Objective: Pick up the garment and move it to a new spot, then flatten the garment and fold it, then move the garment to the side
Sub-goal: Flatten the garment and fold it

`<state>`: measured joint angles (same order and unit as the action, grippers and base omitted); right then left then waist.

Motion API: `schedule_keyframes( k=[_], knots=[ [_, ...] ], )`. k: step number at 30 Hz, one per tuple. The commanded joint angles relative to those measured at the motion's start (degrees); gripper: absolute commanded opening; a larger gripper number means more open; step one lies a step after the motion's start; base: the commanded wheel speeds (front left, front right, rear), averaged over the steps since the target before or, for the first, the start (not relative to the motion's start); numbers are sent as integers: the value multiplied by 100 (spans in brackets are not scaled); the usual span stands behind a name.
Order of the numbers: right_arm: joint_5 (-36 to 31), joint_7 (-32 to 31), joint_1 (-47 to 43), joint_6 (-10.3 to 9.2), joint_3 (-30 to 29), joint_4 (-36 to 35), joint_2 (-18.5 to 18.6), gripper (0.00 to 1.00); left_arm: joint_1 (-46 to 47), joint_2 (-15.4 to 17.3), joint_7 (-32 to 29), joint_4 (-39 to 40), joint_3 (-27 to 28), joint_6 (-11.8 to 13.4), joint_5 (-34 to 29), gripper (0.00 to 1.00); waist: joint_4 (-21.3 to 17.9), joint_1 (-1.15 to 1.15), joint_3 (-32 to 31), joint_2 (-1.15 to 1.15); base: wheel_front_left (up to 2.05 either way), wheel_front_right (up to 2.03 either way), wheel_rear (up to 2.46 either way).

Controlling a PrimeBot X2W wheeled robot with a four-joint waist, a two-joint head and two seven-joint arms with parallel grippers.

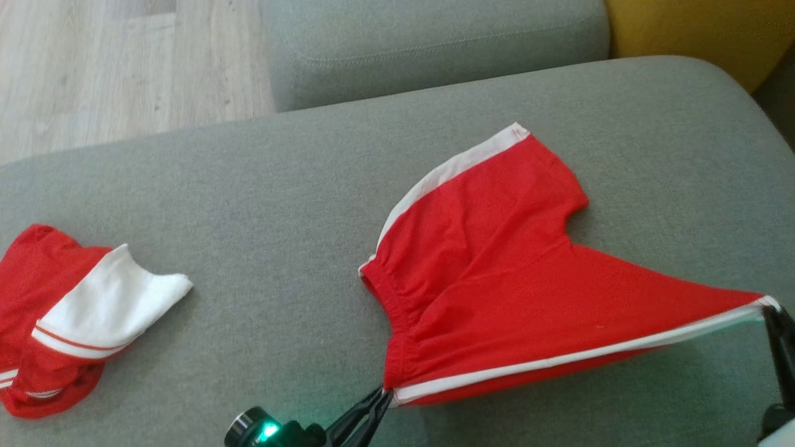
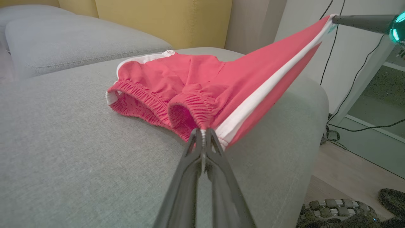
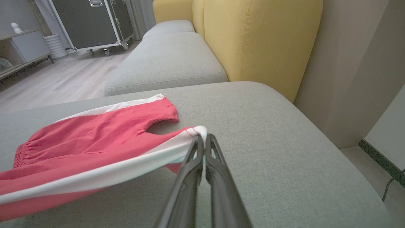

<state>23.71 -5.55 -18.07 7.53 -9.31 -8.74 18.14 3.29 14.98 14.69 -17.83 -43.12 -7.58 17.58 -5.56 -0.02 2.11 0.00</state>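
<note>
The garment [image 1: 497, 273] is a pair of red shorts with white side stripes, lying on the grey sofa cushion [image 1: 279, 205]. Its near side is lifted and pulled taut between both grippers. My left gripper [image 1: 384, 395] is shut on the waistband corner, where the elastic meets the white stripe [image 2: 246, 104]. My right gripper [image 1: 769, 308] is shut on the leg hem corner at the far right, seen close in the right wrist view [image 3: 202, 137]. The far leg [image 3: 139, 110] still rests flat on the cushion. In the left wrist view the right gripper's fingers [image 2: 360, 22] hold the raised corner.
A second red and white garment [image 1: 68, 316] lies crumpled at the cushion's left edge. A further grey cushion [image 1: 435, 43] and a yellow backrest [image 3: 253, 41] stand behind. Wood floor [image 1: 112, 68] lies beyond at the left. Cables and a wall [image 2: 354, 63] are past the sofa's right end.
</note>
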Motion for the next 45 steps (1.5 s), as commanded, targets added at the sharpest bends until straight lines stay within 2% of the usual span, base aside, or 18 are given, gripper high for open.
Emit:
schedule_keyframes(
  k=[1,5,8,13,17,23,29,39,40,41,42,43,44,45],
  knots=[
    [-69,-144,9,-4,-198,-491,123,0,86,162,30,234,217,48,47,0,-28,2,-47,0,0,0,0],
    [-257,-464,15,-4,-378,-893,-67,0,123,78,28,464,265,64,176,0,27,2,-50,0,0,0,0],
    [-335,-617,433,-4,-355,-747,-157,0,386,-94,6,507,225,53,257,0,151,2,-5,0,0,0,0],
    [-375,-658,1117,-4,-177,-338,-89,0,740,-314,-9,409,258,43,410,0,308,2,157,0,0,0,0],
    [-610,-567,1978,-4,112,406,158,0,1132,-568,-3,178,510,177,563,0,474,2,394,0,0,0,0],
    [-670,-353,3368,-4,742,1646,353,0,1681,-890,11,-257,659,163,742,0,673,2,680,0,0,0,0],
    [-866,-146,4510,-4,1270,2932,386,0,2277,-1075,-4,-820,528,87,916,0,841,2,994,0,0,0,0],
    [-888,609,5908,-4,1632,4907,163,0,3054,-1192,17,-1678,399,141,964,0,1024,2,1473,0,0,0,0],
    [-867,693,6002,-4,1670,5065,128,1,3086,-1196,20,-1729,393,147,973,0,1026,2,1495,0,0,0,0],
    [-857,772,6079,-4,1730,5208,93,24,3107,-1199,22,-1771,390,151,988,0,1021,2,1509,0,0,0,0],
    [-828,881,6143,-4,1792,5323,53,65,3117,-1202,25,-1808,394,155,1013,24,1018,2,1517,0,0,0,0],
    [-780,1032,6196,-4,1834,5419,16,100,3121,-1204,26,-1832,400,169,1029,59,1010,2,1517,0,0,0,0],
    [-723,1216,6229,-4,1871,5496,-24,100,3112,-1205,27,-1852,396,176,1037,100,1001,2,1505,0,0,0,0],
    [-646,1404,6230,-4,1930,5558,-72,100,3095,-1206,28,-1856,393,179,1043,100,992,2,1478,0,0,0,0]
  ],
)
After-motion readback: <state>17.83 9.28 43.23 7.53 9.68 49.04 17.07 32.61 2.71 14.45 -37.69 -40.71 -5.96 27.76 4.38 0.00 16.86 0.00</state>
